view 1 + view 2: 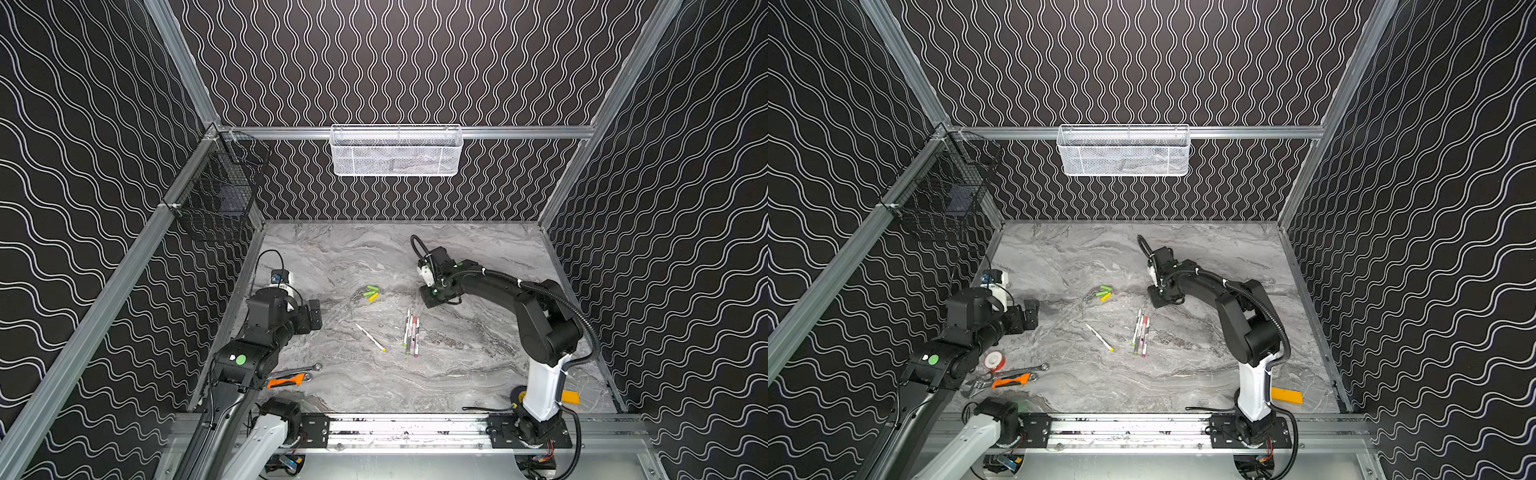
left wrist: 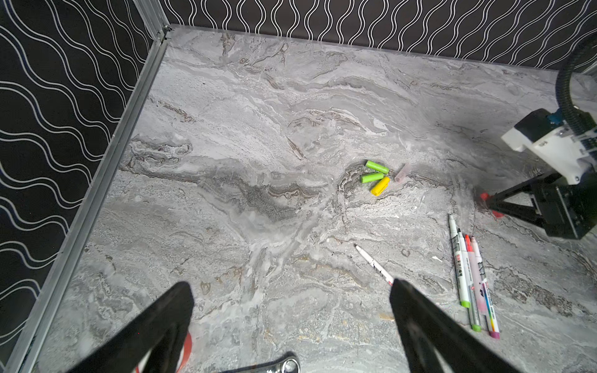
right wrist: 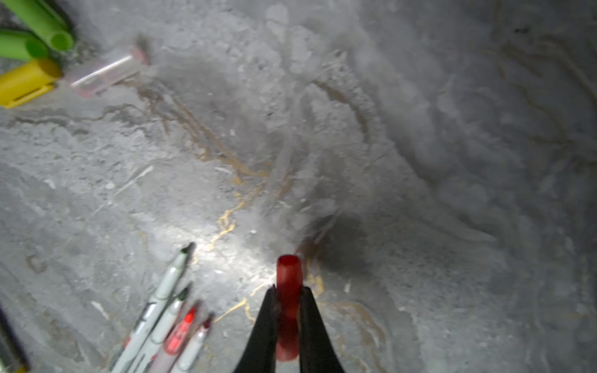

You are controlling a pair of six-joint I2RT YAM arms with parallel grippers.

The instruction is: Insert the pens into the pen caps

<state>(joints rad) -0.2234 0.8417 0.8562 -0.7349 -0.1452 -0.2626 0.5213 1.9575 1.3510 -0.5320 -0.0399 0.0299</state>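
red cap [image 3: 288,274], gripped, axis across right fingers [image 3: 264,332]

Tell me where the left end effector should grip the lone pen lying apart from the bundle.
Probably mid-barrel, from straight above, jaws turned across its length. The lone pen lies flat on the table with nothing beside it, leaving room on both sides for the open left end effector.

red cap [image 3: 288,274] tight between jaws

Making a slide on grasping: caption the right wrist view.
Right gripper shut on a red cap, four uncapped pens lying beside it, loose caps beyond.
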